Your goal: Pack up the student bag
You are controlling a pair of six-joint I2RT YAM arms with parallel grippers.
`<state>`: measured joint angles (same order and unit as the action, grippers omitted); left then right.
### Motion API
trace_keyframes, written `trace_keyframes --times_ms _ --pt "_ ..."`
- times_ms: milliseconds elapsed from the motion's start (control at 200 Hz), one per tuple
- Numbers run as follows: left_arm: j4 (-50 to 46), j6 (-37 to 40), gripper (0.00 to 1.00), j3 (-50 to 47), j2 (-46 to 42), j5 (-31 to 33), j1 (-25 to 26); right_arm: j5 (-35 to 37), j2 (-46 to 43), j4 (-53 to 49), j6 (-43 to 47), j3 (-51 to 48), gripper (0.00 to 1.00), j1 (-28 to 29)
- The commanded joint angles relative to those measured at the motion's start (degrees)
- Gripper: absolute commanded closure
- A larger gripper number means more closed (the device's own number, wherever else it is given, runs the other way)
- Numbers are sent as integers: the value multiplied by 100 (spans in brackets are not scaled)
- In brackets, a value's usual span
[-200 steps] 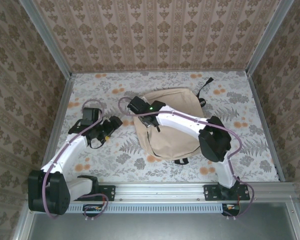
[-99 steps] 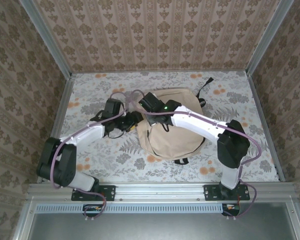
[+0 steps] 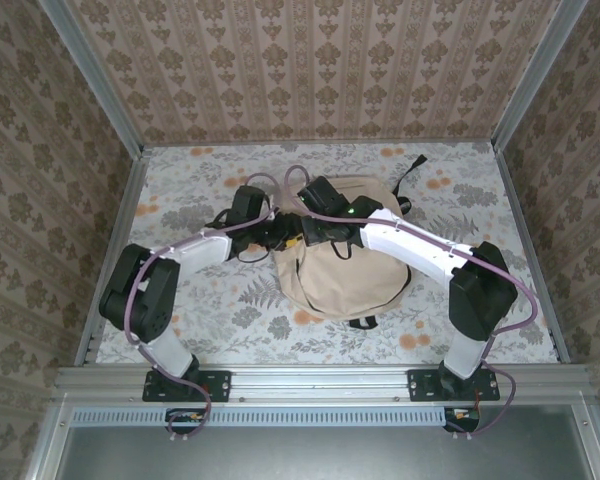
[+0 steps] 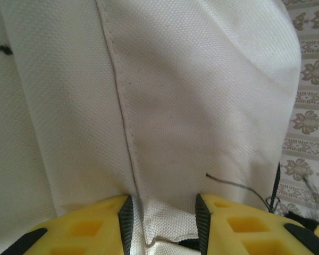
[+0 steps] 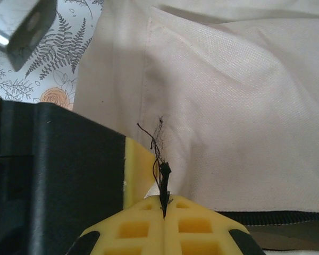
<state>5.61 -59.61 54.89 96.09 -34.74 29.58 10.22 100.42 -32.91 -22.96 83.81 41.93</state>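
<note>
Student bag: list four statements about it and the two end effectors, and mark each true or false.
1. The student bag lies on the floral table. True.
2. The right end effector has its jaws wide apart. False: they are pressed together, pinching a black frayed cord.
3. A fold of the bag's fabric sits between the fingers of the left end effector. True.
4. The bag is black with beige straps. False: it is beige, and its straps are black.
</note>
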Motion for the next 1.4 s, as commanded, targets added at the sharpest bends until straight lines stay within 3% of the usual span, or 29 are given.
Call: trace_keyframes --times_ms 0,155,370,745,1065,1295,1395 --pt "37 -178 65 228 192 -173 52 -193 -293 127 -152 -57 100 -45" --pt "118 -250 75 306 269 -173 74 -211 -300 139 -163 -122 100 -66" --pt "-64 -121 100 282 187 -61 48 424 -387 -8 -143 -212 100 -72" --pt "-963 328 100 35 -107 617 -127 1842 -536 -511 -305 -334 100 -244" --pt "-1123 485 100 -49 -190 653 -295 1616 -700 -441 -407 -615 100 -616" --pt "-1244 565 100 -40 -238 700 -304 1827 -712 -538 -451 -658 100 -783" --pt "-1064 592 100 -40 -280 486 -309 1438 -772 -368 -282 -757 100 -881"
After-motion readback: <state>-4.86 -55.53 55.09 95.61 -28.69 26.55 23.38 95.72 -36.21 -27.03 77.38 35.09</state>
